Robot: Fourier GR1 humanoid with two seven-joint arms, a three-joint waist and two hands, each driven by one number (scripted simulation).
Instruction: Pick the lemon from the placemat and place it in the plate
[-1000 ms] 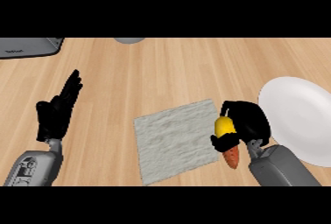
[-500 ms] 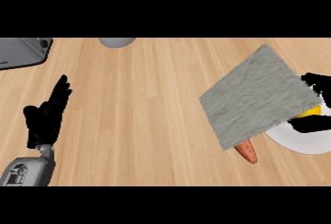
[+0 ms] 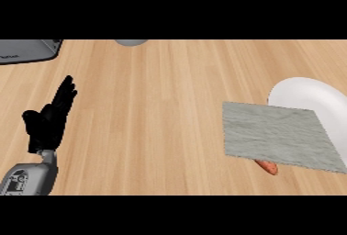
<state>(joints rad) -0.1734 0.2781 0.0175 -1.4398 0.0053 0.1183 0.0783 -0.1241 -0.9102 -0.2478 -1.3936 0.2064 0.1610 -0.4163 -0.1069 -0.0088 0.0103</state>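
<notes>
Where the right hand showed at the right edge half a second ago with yellow lemon visible under it, neither hand nor lemon is in view now, so the lemon's position relative to any fingers can't be told. Plate [image 3: 301, 94] is white, round, cut off by the right edge; no lemon visible on its exposed part. Grey placemat [image 3: 281, 135] now overlaps the plate's lower left and has shifted lower in the view. Orange carrot [image 3: 267, 167] pokes out from the placemat's bottom edge. Left hand [image 3: 49, 120] rests at the left, fingers straight, pressed together, pointing up, holding nothing. Wooden counter [image 3: 156, 114] underneath.
</notes>
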